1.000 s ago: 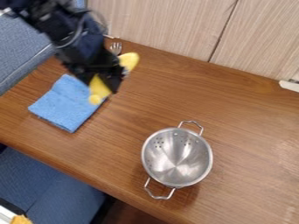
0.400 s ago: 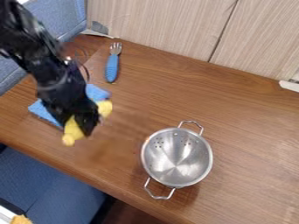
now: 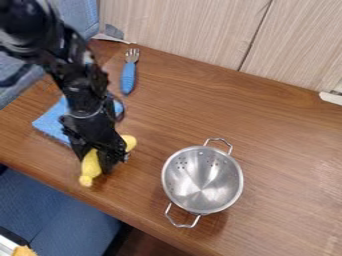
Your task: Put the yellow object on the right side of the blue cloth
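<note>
got black gripper (image 3: 110,161) down at lower left of view, over wooden table (image 3: 274,125), closed on yellow object (image 3: 91,167) across its middle. held apart just by the thickness gripped, can't tell the exact gap. see yellow ends poking out both sides, knobbed one toward lower left, other toward upper right. can't tell if touching the tabletop or just above. now off the lower right side of blue cloth (image 3: 49,122), near it, and left of metal colander (image 3: 202,180), well apart. note arm (image 3: 83,90) coming down from upper left across the cloth, hiding part of it. see fork (image 3: 128,77) with blue handle lying near the cloth's upper right, tines toward panelled wall (image 3: 187,32). see colander standing upright, one wire handle to upper right, one to lower left. also have blue seat (image 3: 57,215) below the table's near edge.
</note>
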You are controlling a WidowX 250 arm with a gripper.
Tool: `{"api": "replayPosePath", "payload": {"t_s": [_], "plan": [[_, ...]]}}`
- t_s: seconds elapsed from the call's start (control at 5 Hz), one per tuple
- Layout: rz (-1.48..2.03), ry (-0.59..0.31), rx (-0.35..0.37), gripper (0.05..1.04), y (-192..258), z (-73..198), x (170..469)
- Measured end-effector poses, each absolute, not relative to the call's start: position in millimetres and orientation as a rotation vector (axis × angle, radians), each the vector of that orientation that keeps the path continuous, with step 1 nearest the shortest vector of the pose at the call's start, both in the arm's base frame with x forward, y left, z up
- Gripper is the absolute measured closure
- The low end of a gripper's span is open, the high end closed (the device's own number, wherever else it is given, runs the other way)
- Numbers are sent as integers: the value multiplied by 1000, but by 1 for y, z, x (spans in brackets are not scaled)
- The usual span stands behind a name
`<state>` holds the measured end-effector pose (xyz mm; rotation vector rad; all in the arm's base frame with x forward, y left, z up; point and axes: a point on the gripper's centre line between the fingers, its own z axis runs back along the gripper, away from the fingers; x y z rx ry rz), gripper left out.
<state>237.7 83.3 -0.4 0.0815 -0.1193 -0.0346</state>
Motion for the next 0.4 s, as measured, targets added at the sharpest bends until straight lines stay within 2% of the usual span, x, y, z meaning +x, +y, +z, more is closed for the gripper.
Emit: {"api": "replayPosePath", "payload": {"t_s": [0.2, 0.4], "plan": [[-28, -111, 92, 471, 83, -4, 241], [-6, -91, 86, 155, 83, -7, 239]]}}
